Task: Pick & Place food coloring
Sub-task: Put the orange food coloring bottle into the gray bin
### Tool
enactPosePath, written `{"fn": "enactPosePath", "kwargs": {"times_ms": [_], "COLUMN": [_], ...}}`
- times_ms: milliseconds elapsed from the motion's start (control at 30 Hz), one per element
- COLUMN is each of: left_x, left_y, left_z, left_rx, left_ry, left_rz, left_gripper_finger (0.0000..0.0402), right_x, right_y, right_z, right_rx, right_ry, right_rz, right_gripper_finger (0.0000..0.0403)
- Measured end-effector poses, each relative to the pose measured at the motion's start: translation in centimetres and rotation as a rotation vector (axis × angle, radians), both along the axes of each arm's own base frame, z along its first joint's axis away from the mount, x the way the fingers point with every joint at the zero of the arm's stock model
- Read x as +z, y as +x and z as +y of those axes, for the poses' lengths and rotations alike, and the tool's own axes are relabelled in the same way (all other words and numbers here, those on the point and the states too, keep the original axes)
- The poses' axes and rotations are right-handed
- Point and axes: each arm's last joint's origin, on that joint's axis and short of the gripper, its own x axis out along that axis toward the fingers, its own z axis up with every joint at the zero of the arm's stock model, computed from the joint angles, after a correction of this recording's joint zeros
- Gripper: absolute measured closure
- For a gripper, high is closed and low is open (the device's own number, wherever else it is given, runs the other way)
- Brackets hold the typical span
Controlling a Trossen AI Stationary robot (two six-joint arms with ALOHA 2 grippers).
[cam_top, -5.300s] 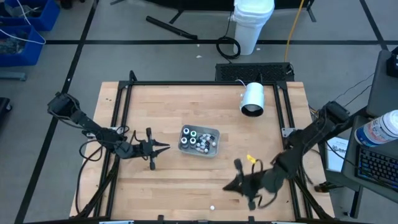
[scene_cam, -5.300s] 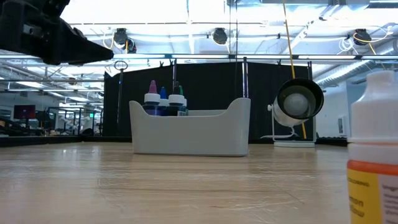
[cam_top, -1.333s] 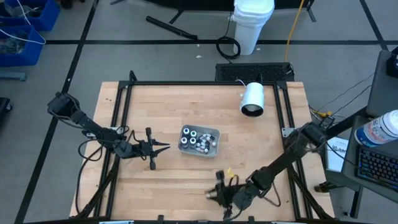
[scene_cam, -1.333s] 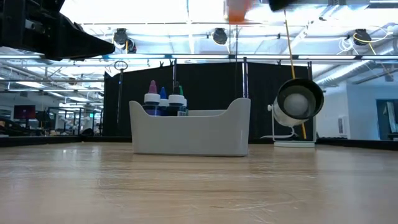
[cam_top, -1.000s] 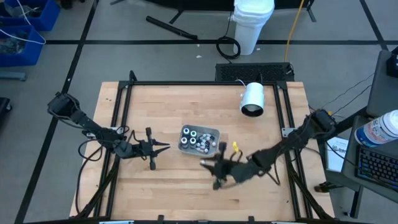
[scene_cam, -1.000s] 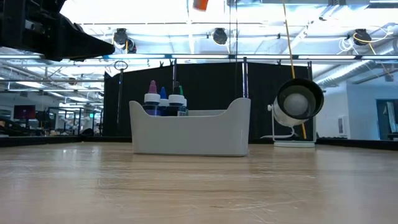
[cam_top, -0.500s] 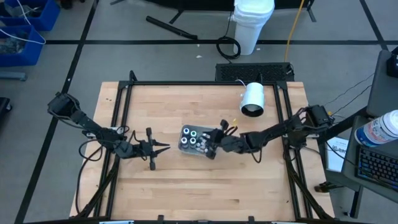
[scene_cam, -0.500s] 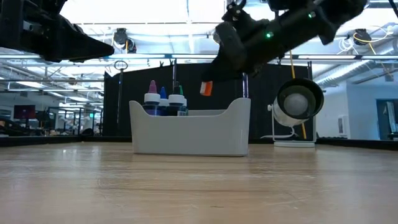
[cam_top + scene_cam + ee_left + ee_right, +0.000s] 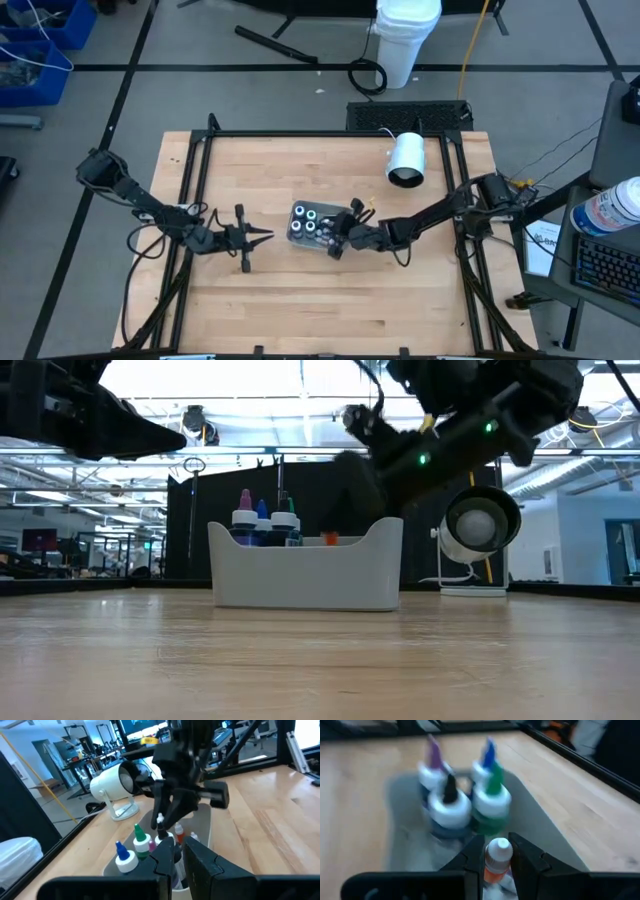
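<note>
The grey tray (image 9: 346, 214) sits mid-table with several food coloring bottles (image 9: 312, 224) standing upright in it, their coloured tips showing in the low view (image 9: 262, 518) and the right wrist view (image 9: 451, 802). My right gripper (image 9: 338, 238) hangs over the tray's right end, shut on an orange food coloring bottle (image 9: 497, 859) with a white cap. My left gripper (image 9: 268, 236) waits to the left of the tray, nearly shut and holding nothing, pointing at it (image 9: 177, 851). My right gripper pinches the orange bottle between its two fingers (image 9: 472, 855), at its upper body just below the white cap (image 9: 495, 866). The fingers reach in from the table's right, slanting down. The bottle stands upright, its top at rim height (image 9: 328, 539); whether its base touches the tray floor is hidden.
A large white cylinder (image 9: 407, 158) lies on its side at the table's far right, its open end facing the near edge. A black frame (image 9: 200, 180) runs around the table top. Bare wood lies in front of the tray (image 9: 320, 660).
My right gripper has swung from the near side of the table up and across to the tray, carrying the orange bottle. It has then come down, so the bottle has dropped from high in the low view to the tray's rim. The gripper has stayed shut on it.
</note>
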Motion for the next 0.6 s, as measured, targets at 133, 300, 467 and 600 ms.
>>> {"fn": "enactPosePath", "kwargs": {"times_ms": [133,300,467,600], "left_x": [-0.03,-0.10,-0.11,-0.11], "left_y": [0.14,0.29,0.39,0.42], "left_z": [0.27,0.62,0.83,0.73], "left_rx": [0.008,0.027,0.037,-0.001], "left_ry": [0.000,0.004,-0.006,-0.011], "left_rz": [0.003,0.010,0.009,0.011], "left_gripper_finger": [0.0355,0.0355,0.0355,0.0355], "right_x": [-0.40,-0.41,-0.94,-1.19], "right_y": [-0.04,0.02,0.05,0.11], "right_z": [-0.10,-0.14,-0.24,-0.30], "right_rx": [-0.029,-0.012,-0.004,-0.004], "right_ry": [-0.008,0.014,0.033,0.030], "right_rz": [0.020,0.022,0.039,0.049], "right_gripper_finger": [0.0346,0.0343,0.0344,0.0344]}}
